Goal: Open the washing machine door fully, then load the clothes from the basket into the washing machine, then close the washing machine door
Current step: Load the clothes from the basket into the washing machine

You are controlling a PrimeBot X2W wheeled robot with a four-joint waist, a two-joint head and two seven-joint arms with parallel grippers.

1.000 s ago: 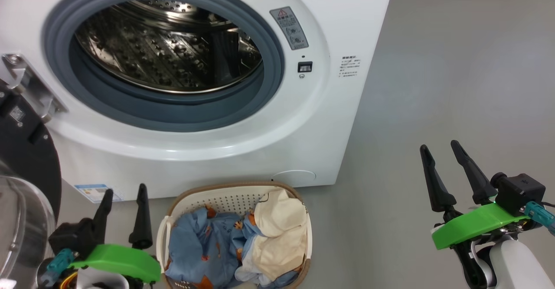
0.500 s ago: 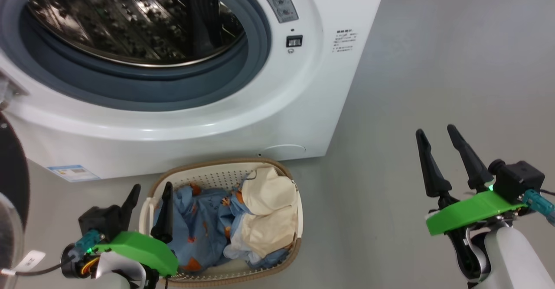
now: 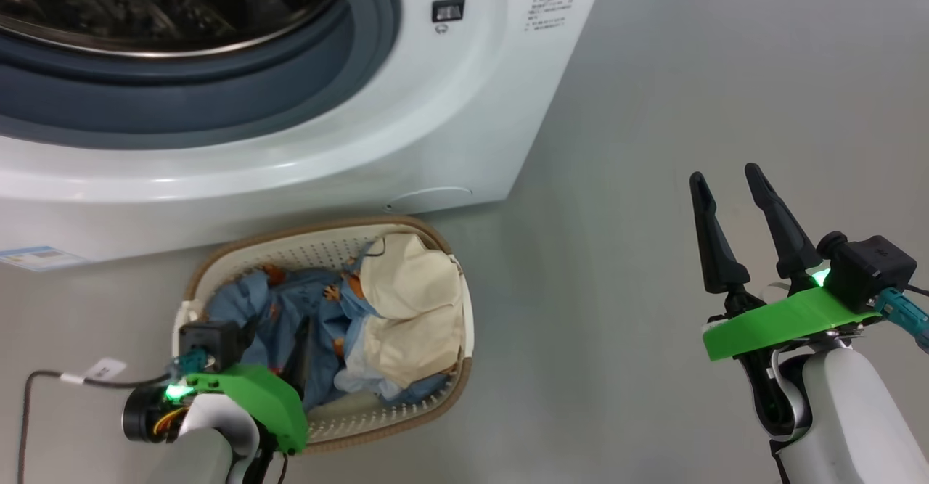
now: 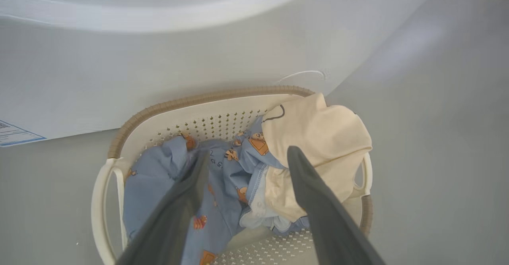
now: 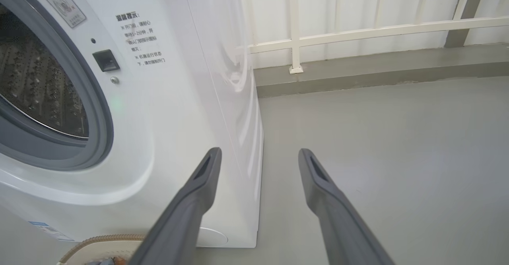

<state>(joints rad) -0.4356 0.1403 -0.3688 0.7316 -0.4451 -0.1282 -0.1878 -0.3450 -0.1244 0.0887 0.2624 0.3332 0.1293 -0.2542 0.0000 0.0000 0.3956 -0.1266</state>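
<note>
The head view cuts off the washing machine (image 3: 305, 157) drum at its top edge. A green wrist cover (image 3: 254, 397) hides most of the left gripper (image 4: 248, 153). Its fingers are spread over the blue cartoon-print cloth (image 4: 151, 177) and cream cloth (image 4: 326, 134) in the basket (image 4: 179, 104); contact cannot be told. The right gripper (image 3: 726, 176) is spread, empty, well apart.

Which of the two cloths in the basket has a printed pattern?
The light blue cloth, on the robot's left in the basket: it carries small orange cartoon figures, while the cream-yellow cloth beside it is plain.
</note>
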